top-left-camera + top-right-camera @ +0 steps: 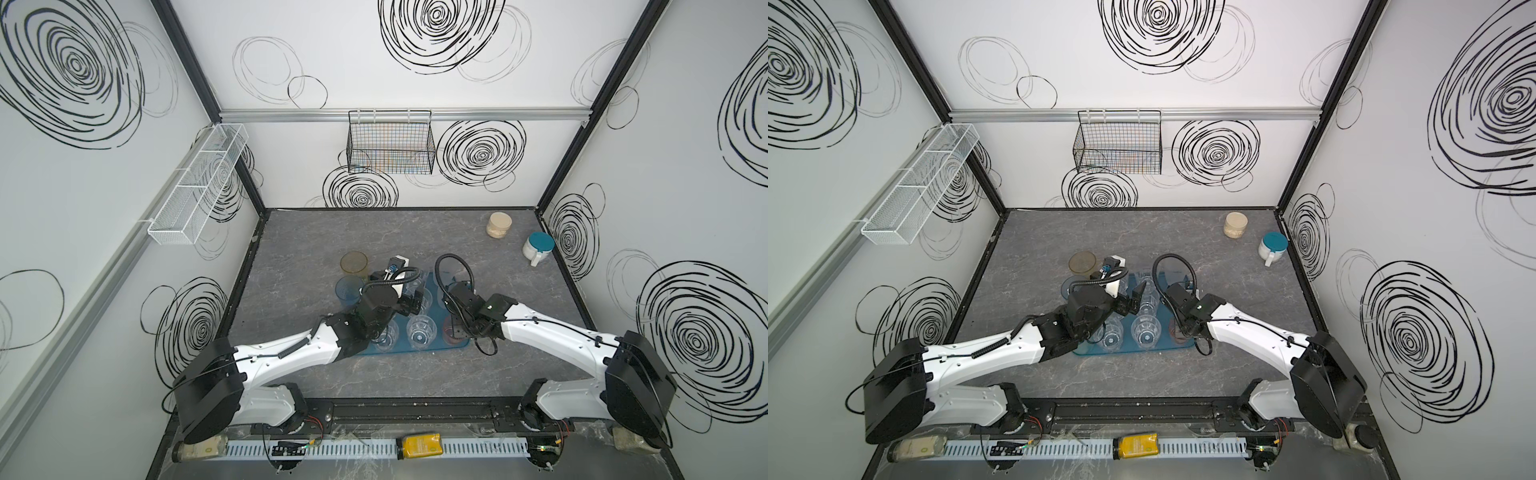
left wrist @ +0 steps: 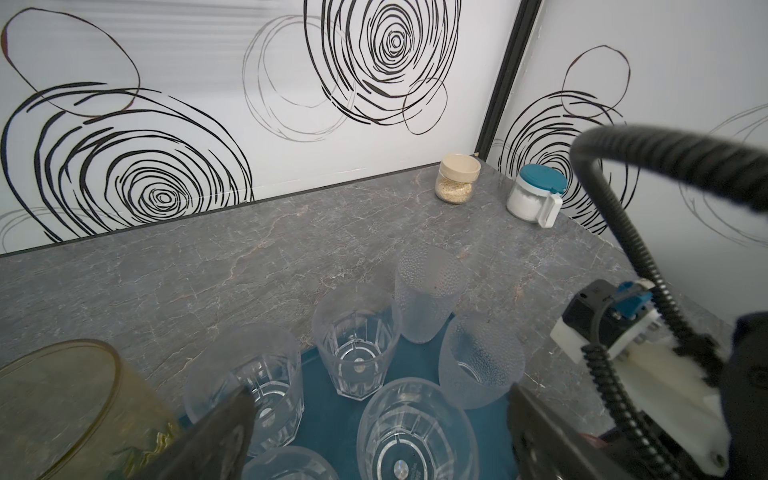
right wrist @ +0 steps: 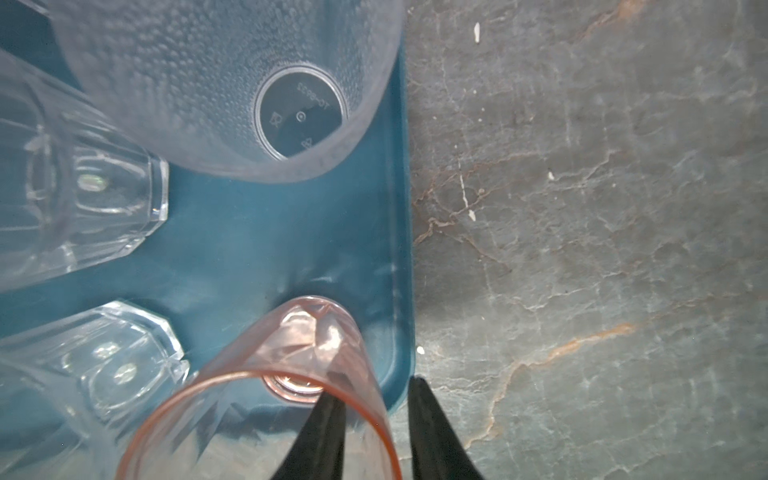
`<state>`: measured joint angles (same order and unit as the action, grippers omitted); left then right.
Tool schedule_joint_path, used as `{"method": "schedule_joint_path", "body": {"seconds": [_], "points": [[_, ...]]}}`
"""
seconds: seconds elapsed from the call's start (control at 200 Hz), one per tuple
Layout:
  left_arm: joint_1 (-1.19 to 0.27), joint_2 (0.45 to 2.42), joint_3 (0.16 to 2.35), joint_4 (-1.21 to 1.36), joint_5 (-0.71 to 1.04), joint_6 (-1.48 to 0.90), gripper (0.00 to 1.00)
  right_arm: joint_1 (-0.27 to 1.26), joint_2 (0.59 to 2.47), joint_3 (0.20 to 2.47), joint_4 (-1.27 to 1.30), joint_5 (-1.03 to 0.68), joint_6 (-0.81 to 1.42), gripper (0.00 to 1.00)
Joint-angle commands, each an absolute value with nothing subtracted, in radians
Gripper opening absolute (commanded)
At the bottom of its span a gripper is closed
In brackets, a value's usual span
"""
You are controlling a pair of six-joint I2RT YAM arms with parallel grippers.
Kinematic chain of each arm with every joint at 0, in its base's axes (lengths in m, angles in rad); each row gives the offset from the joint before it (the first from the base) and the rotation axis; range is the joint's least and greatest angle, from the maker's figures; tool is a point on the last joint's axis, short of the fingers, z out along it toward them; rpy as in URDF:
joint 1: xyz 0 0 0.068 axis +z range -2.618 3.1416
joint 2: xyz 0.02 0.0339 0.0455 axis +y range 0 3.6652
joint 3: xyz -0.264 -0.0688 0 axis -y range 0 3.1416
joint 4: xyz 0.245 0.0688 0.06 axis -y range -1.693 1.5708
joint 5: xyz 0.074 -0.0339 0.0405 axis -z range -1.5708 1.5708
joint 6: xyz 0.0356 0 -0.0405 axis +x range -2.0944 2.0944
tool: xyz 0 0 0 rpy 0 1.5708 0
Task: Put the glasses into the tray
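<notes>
Right wrist view: right hand [image 3: 374, 388] narrowly parted astride one wall of the upright pink see-through tumbler [image 3: 291, 345], standing in a corner of the flat dark teal rectangular tray [image 3: 232, 249], directly under the hand, so exit likely straight up.

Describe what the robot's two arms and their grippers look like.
The left arm and right arm have white shells, black joint housings and bulky black base blocks. A black ribbed hose loops at each wrist; thin black cables run along the white links. The left gripper and right gripper have slim, black, tapered fingers.
</notes>
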<state>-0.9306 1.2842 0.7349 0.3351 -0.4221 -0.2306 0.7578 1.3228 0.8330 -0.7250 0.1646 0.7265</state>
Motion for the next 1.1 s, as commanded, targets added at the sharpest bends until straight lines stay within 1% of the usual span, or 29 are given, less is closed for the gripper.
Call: {"method": "schedule_joint_path", "body": {"seconds": [0.0, 0.095, 0.175, 0.245, 0.315, 0.41, 0.495, 0.545, 0.6, 0.66, 0.69, 0.75, 0.815, 0.885, 0.971, 1.096], "points": [[-0.934, 1.243, 0.761, 0.332, -0.377, -0.212, 0.97, 0.745, 1.297, 0.93, -0.788, 0.199, 0.733, 0.39], [-0.935, 1.201, 0.775, 0.304, -0.36, -0.196, 0.97, 0.71, 1.283, 1.025, -0.842, 0.214, 0.699, 0.45], [-0.933, 1.154, 0.779, 0.277, -0.388, -0.163, 0.96, 0.63, 1.266, 1.13, -0.824, 0.239, 0.645, 0.49], [-0.919, 1.105, 0.761, 0.286, -0.414, -0.144, 0.96, 0.559, 1.239, 1.158, -0.699, 0.268, 0.593, 0.53], [-0.877, 1.053, 0.731, 0.303, -0.41, -0.144, 0.96, 0.477, 1.207, 1.12, -0.519, 0.277, 0.558, 0.56], [-0.771, 0.988, 0.699, 0.286, -0.388, -0.147, 0.96, 0.374, 1.208, 1.039, -0.253, 0.246, 0.511, 0.62], [-0.635, 0.941, 0.687, 0.281, -0.391, -0.129, 0.96, 0.29, 1.238, 0.959, -0.036, 0.223, 0.434, 0.66], [-0.546, 0.925, 0.681, 0.28, -0.4, -0.137, 0.96, 0.254, 1.256, 0.917, 0.046, 0.208, 0.365, 0.69], [-0.457, 0.924, 0.673, 0.29, -0.417, -0.13, 0.97, 0.232, 1.267, 0.867, 0.133, 0.279, 0.286, 0.72], [-0.393, 0.944, 0.636, 0.396, -0.464, -0.046, 0.97, 0.17, 1.271, 0.817, 0.228, 0.385, 0.24, 0.77], [-0.37, 0.959, 0.627, 0.457, -0.517, -0.003, 0.97, 0.128, 1.271, 0.807, 0.251, 0.407, 0.269, 0.77], [-0.331, 0.986, 0.614, 0.556, -0.631, 0.042, 0.96, 0.015, 1.27, 0.787, 0.268, 0.342, 0.348, 0.75], [-0.296, 0.989, 0.564, 0.669, -0.734, 0.043, 0.96, -0.047, 1.27, 0.747, 0.285, 0.334, 0.381, 0.74], [-0.288, 0.98, 0.479, 0.764, -0.804, 0.057, 0.97, -0.055, 1.284, 0.694, 0.311, 0.354, 0.323, 0.74], [-0.293, 1.002, 0.388, 0.842, -0.857, 0.069, 0.98, -0.057, 1.317, 0.622, 0.354, 0.396, 0.318, 0.74], [-0.293, 1.149, 0.307, 1.027, -0.902, 0.108, 0.97, -0.049, 1.365, 0.507, 0.523, 0.388, 0.349, 0.73]]}}
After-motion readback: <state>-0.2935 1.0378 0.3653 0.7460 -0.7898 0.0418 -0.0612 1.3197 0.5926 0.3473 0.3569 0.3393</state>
